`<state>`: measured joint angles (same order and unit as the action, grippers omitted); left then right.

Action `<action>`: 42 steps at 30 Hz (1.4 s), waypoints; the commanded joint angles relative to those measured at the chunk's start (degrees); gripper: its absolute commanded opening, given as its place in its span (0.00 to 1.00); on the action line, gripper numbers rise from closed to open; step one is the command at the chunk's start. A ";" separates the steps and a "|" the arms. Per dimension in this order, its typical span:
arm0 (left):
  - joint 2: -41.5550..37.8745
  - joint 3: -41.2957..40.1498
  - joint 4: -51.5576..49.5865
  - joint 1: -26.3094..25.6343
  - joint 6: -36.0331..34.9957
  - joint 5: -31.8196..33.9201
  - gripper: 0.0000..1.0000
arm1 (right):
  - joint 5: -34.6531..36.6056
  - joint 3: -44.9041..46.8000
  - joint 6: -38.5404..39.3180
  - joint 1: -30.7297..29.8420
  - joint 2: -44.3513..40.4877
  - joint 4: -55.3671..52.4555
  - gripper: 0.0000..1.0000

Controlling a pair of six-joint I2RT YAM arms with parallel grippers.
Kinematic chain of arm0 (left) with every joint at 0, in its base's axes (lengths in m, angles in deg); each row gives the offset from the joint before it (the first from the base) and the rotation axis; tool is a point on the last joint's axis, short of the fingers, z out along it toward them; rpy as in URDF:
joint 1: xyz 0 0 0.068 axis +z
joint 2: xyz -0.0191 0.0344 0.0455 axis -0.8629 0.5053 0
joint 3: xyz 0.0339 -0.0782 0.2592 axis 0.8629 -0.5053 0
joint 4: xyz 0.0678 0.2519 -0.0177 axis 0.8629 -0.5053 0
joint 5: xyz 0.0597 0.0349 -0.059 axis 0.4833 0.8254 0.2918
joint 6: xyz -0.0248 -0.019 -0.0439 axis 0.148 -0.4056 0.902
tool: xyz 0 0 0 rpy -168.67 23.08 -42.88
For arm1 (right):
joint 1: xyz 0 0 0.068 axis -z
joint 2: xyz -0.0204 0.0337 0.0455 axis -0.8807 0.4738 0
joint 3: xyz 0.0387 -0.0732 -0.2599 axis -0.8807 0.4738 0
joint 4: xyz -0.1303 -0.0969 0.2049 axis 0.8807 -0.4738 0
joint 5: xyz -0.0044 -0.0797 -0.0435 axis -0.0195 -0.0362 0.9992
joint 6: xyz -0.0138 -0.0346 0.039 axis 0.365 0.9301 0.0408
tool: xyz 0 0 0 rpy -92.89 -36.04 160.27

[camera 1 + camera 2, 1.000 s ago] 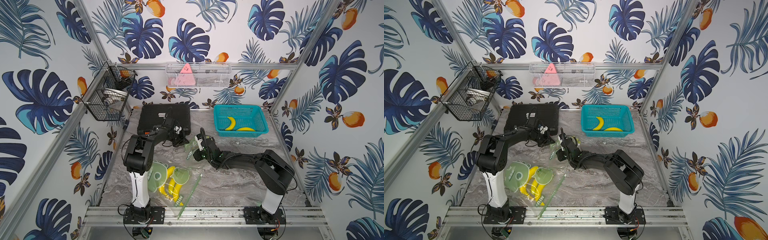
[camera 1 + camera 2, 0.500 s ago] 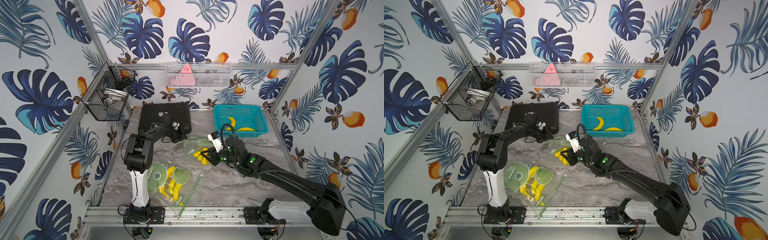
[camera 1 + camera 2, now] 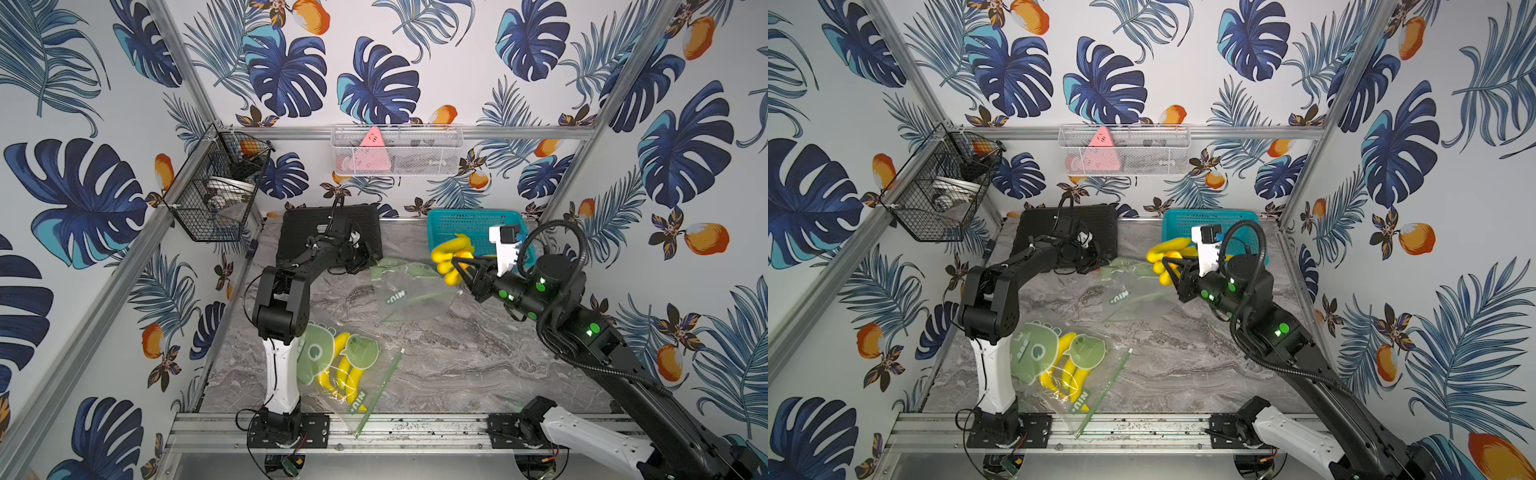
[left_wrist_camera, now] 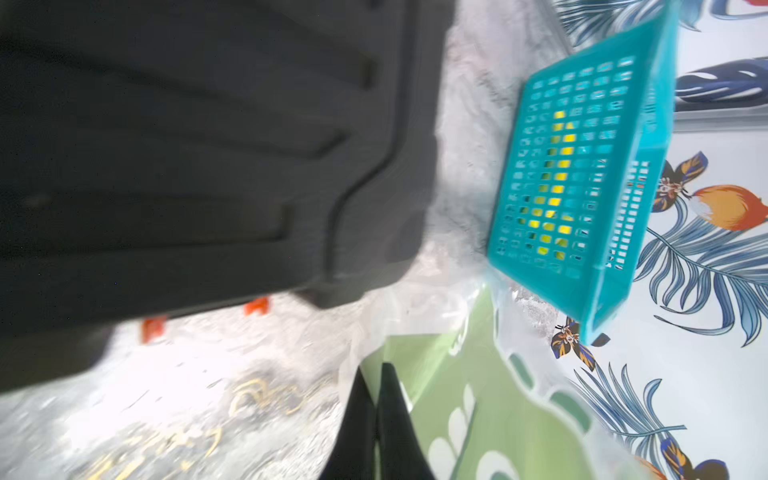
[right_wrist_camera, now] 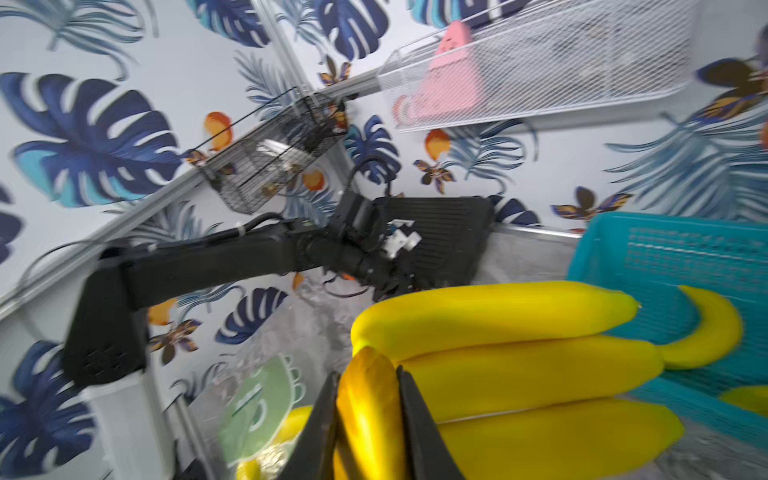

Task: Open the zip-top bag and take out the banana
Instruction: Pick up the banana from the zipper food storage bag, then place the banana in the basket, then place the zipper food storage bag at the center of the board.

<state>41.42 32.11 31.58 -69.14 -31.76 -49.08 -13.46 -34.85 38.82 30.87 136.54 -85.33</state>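
**Banana bunch out of bag, held by R gripper**

R gripper (image 3: 455,266) was closed partway, clamped on one fruit of the yellow banana bunch (image 3: 451,254). The bunch hung in the air, clear of the zip-top bag (image 3: 409,291), betw. it and the teal basket (image 3: 473,218). L gripper (image 4: 376,376) was fully closed, pinching the bag's edge near the black case (image 3: 307,224). The rest of the bag lay on the table (image 3: 457,365). A 2nd bag (image 3: 345,370) w/ bananas lay by the L arm's base.

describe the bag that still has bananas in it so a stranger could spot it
Start at the marble table's front rail, by the left arm's white post. The bag lies beside it, yellow bananas under green cartoon prints; the other bag, mid-table, is empty.
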 commanded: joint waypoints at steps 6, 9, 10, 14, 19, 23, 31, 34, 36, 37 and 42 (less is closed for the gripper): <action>-0.89 -1.43 -1.87 -0.97 -1.01 3.44 0.00 | -12.77 -6.23 0.55 25.71 21.15 13.24 0.17; -3.82 -5.10 2.18 -2.75 1.61 3.31 0.00 | -12.41 -6.99 0.70 28.73 30.71 19.73 0.18; -4.66 -6.10 3.86 -3.71 3.11 3.19 0.00 | -12.81 -7.92 0.51 29.50 33.66 20.75 0.18; -5.48 -6.40 8.28 -9.25 8.76 5.76 0.00 | -14.19 -11.61 0.35 30.99 42.82 23.84 0.21; -2.60 -4.44 15.96 -17.05 17.99 9.46 0.00 | -14.74 -13.30 1.03 33.84 48.28 26.03 0.25; 1.74 -1.68 20.80 -21.53 24.57 11.03 0.00 | -12.82 -21.40 5.90 35.65 51.97 14.24 0.51; 7.67 7.48 19.51 -26.47 22.72 11.67 0.26 | -11.05 -17.35 5.16 36.21 40.24 11.09 0.97; 5.11 10.08 10.23 -25.55 13.64 14.34 0.98 | -13.50 -14.03 4.05 35.80 33.00 9.34 0.98; 0.88 10.21 3.73 -24.34 5.85 17.75 0.99 | -15.01 -12.55 3.67 34.90 27.79 5.93 0.98; -2.02 9.78 0.33 -23.48 1.78 20.54 0.99 | -16.54 -11.98 3.31 33.99 25.08 3.84 0.97; -21.44 3.48 -12.98 -19.32 -14.18 39.89 0.99 | -18.52 -7.82 4.79 17.54 15.14 -8.41 0.93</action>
<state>28.76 37.31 29.33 -89.76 -32.28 -23.99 -29.59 -44.40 42.34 54.89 153.94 -83.73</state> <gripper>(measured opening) 0.999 0.926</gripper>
